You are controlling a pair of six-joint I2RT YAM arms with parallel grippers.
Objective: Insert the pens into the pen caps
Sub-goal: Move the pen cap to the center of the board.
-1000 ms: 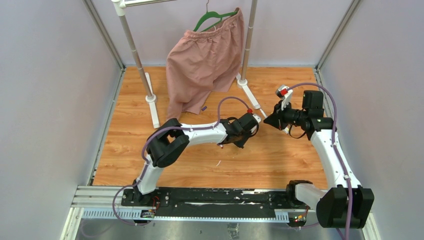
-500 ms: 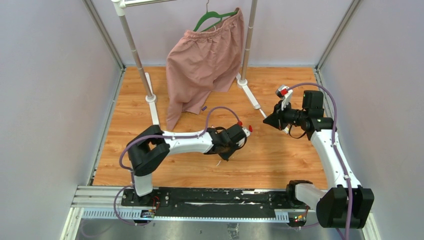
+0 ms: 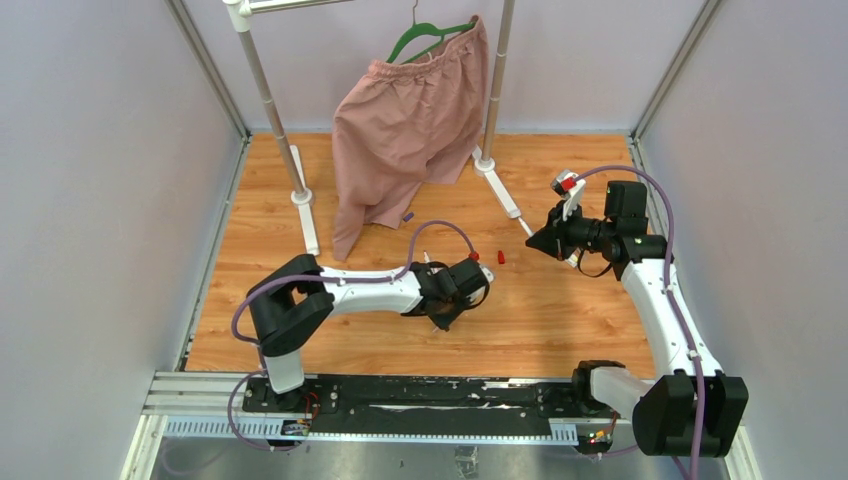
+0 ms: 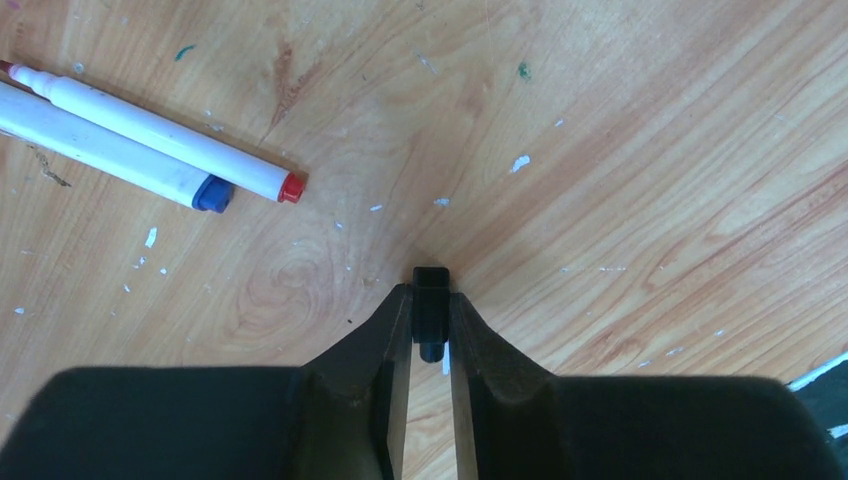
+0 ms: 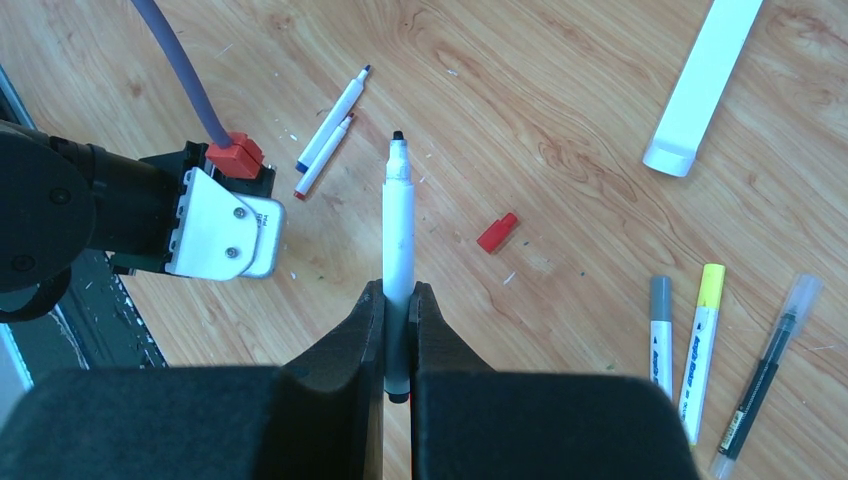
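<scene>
The right hand [image 5: 398,300] is clamped on a white pen [image 5: 398,215], black tip bare. The left hand [image 4: 430,305], nearly closed, pinches a black cap [image 4: 431,283] low over the counter [image 4: 600,150]; pen and cap are well apart, not yet joined. A red cap [image 5: 497,231] lies loose, two bare-tipped pens [image 4: 160,132] lie together, and three other pens [image 5: 705,340] look capped.

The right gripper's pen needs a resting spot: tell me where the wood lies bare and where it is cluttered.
Bare: the wooden tabletop near the front, between the left arm and the right arm; also left of the white rack foot. Crowded: around the small red plastic cap, the two white pens, and the grey, yellow and clear pens.
</scene>
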